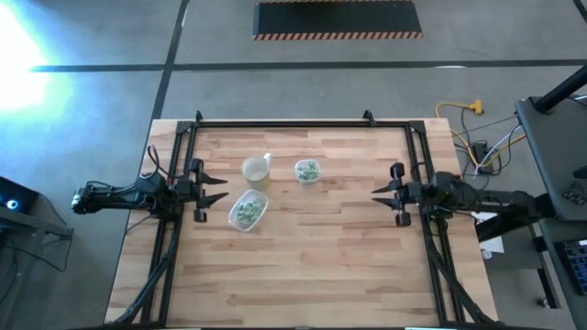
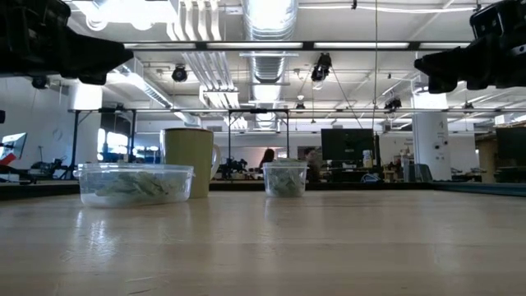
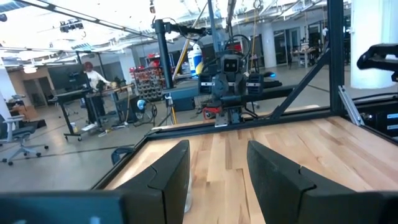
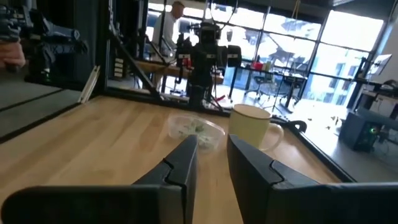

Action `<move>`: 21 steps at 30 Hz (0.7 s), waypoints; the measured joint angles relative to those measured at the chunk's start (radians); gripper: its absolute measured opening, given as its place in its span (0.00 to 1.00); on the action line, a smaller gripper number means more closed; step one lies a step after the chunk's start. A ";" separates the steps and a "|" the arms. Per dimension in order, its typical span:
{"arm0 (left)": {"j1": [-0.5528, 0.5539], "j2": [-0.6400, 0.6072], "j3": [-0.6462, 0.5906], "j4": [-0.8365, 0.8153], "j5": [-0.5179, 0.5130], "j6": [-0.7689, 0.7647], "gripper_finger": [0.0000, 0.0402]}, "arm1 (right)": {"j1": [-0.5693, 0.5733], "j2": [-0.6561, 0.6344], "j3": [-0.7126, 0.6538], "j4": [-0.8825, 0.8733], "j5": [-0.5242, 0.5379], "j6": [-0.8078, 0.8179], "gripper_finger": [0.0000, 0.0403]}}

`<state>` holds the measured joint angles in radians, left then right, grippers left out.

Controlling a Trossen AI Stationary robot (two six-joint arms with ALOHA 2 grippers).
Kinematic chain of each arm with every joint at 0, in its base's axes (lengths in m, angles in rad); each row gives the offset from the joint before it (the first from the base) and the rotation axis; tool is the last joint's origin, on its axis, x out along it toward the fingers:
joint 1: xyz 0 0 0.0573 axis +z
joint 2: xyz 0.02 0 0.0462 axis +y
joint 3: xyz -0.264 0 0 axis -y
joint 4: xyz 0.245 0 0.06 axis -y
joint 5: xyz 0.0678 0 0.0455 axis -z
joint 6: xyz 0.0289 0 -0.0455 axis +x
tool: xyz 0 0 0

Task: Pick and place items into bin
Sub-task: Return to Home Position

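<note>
The items are small pale-green and white crinkled pieces lying in two clear tubs: a wide shallow tub [image 1: 247,211] [image 2: 136,182] and a small tub [image 1: 307,171] [image 2: 285,178], both standing on the wooden table. A pale yellowish cup [image 1: 255,170] [image 2: 189,161] stands between them. My left gripper [image 1: 216,188] [image 3: 217,177] hovers open at the table's left side, just left of the wide tub. My right gripper [image 1: 380,194] [image 4: 212,165] hovers open at the right side, well clear of the small tub. The right wrist view shows a tub of pieces [image 4: 196,129] beside the cup [image 4: 252,127].
A black metal frame [image 1: 303,124] runs round the table's far, left and right sides. Bare wood [image 1: 312,266] fills the near half of the table. People and workshop equipment show in the room beyond, off the table.
</note>
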<state>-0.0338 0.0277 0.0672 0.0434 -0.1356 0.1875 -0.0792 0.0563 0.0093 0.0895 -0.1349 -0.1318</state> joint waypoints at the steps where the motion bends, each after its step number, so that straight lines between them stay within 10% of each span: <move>1: 0.000 0.000 0.001 0.001 0.000 0.000 0.36 | 0.001 -0.026 0.000 -0.016 0.000 0.000 0.19; 21: 0.000 0.000 -0.009 -0.045 0.000 0.006 0.36 | 0.021 -0.011 0.000 -0.066 0.031 0.021 0.18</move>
<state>-0.0341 0.0280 0.0586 -0.0019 -0.1356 0.1940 -0.0586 0.0456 0.0097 0.0231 -0.1040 -0.1108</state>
